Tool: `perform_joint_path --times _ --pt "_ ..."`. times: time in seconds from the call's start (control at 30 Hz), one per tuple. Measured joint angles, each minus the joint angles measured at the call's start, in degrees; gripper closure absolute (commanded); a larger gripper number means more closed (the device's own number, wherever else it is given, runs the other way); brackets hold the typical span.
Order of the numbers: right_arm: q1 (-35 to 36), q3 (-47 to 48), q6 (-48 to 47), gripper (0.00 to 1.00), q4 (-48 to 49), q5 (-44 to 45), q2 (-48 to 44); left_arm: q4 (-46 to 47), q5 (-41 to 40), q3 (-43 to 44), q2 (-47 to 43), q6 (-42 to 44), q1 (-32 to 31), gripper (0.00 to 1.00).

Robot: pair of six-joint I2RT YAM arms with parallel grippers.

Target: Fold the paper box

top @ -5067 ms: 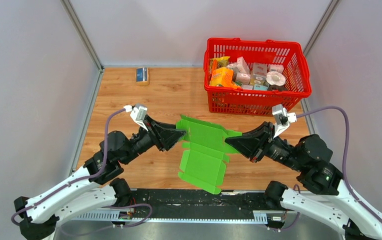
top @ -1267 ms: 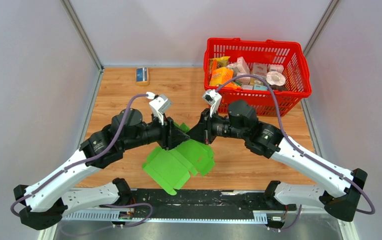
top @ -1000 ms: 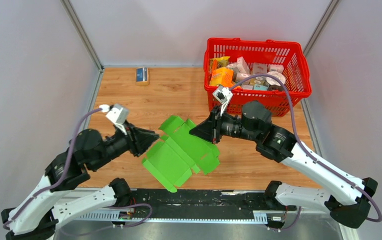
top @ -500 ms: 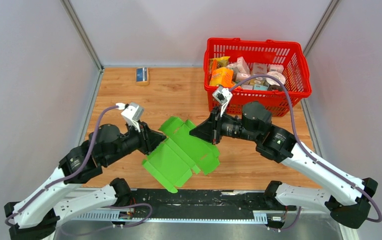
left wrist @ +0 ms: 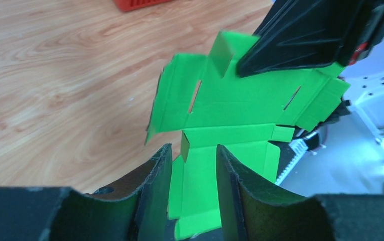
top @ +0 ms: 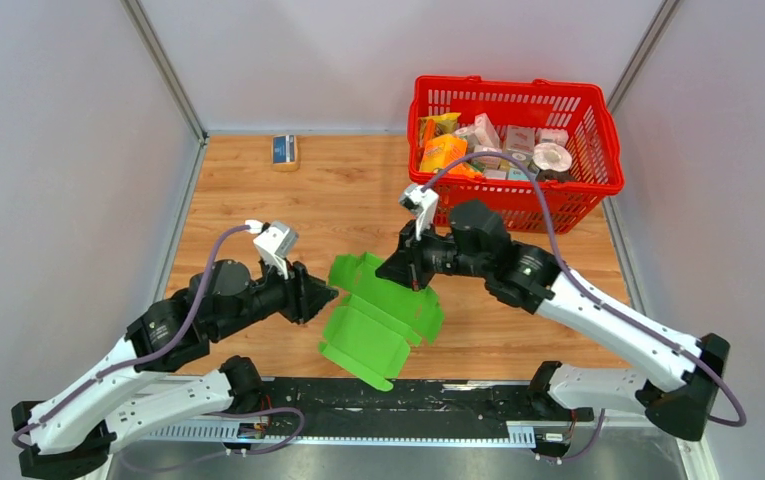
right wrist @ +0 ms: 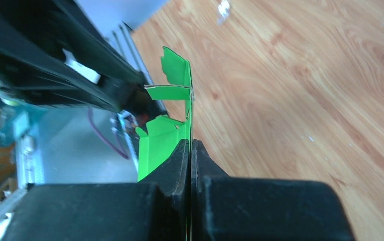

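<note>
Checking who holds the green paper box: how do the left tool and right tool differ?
The left tool is open, green card showing in its gap; the right tool is shut on the paper box, pinching a thin edge. The left tool is at the box's left side, the right tool at its far side. Both are black and point at the box.

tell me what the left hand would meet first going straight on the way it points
The paper box: its near panel sits inside the open left hand. Beyond, probably the right hand pinching it.
</note>
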Motion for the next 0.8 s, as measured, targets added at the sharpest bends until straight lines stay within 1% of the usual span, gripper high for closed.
perform_joint_path --times 0.1,0.23,0.37,0.53,0.57,0.6,0.63,0.7,0.8 --pt "0.0 0.8 -5.1 1.00 -3.9 1.1 5.2 -3.4 -4.6 0.9 -0.7 0.9 -0.2 0.50" --pt "0.0 1.3 -13.0 1.00 -7.3 5.0 13.5 -3.4 -8.6 0.8 0.6 -0.2 -0.2 0.52" --pt "-0.1 1.1 -19.9 1.00 -7.2 6.3 19.6 1.8 -10.0 -1.2 4.4 -1.0 0.0 0.54" --pt "-0.1 0.9 -25.9 1.00 -5.5 3.8 23.9 7.8 -9.3 -2.7 15.2 1.2 2.2 0.55" --pt "-0.1 0.9 -26.6 1.00 -5.1 3.2 24.6 8.5 -9.4 -3.2 17.0 1.8 2.4 0.57" --pt "-0.1 0.9 -27.3 1.00 -4.8 2.7 25.2 9.2 -9.6 -4.0 18.4 2.4 2.8 0.61" --pt "-0.1 0.9 -27.8 1.00 -4.5 2.2 25.8 10.0 -9.6 -5.3 19.2 2.8 3.4 0.63" --pt "-0.3 0.9 -28.5 1.00 -4.2 1.2 26.6 11.1 -9.8 -7.8 19.2 3.2 4.3 0.64" --pt "-1.0 0.7 -28.8 1.00 -3.7 -0.5 26.9 15.1 -11.1 -13.1 15.9 2.9 5.0 0.58"
